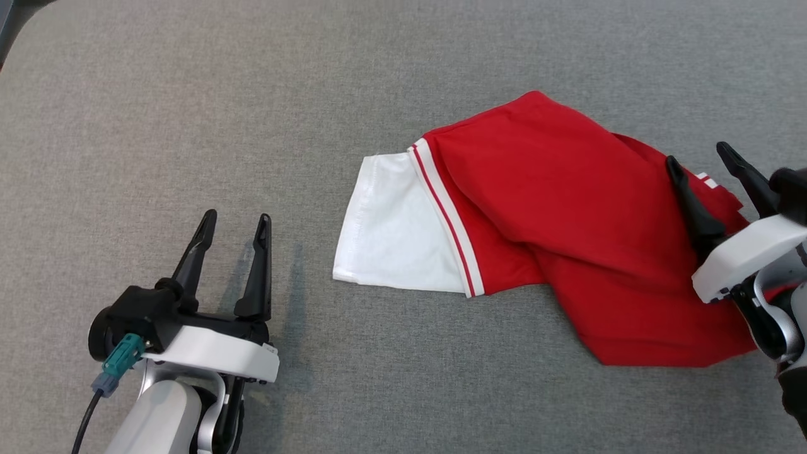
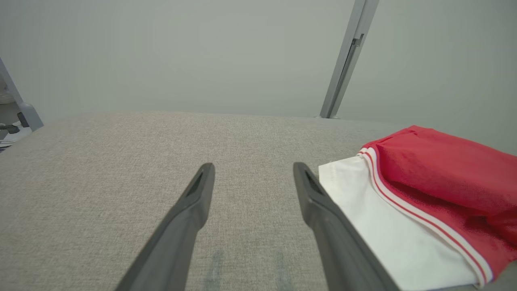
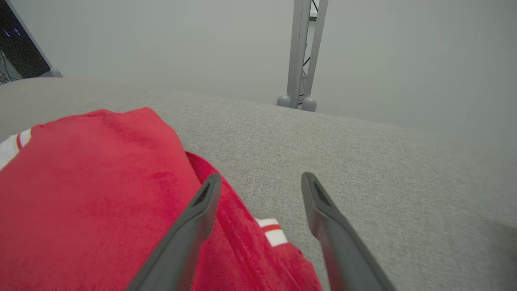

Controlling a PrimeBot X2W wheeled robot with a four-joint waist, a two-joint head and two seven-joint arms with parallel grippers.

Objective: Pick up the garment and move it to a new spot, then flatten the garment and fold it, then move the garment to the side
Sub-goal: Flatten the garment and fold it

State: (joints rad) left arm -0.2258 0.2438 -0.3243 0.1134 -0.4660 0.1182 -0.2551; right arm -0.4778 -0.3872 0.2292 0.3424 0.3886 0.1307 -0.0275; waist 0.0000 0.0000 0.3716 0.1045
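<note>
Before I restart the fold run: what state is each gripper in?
Left gripper: open, empty.
Right gripper: open at the garment edge, holding nothing.

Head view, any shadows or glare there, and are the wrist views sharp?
Head view: soft even light, no glare, a faint shadow right of the left pincer. Left wrist view: the garment slightly soft at the right edge. Right wrist view: table edge bowed by the lens.

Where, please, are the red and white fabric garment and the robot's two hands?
Red and white fabric garment (image 1: 567,208): head view, red middle.
Left hand (image 1: 238,216): head view, lower left.
Right hand (image 1: 696,152): head view, right edge.
</note>
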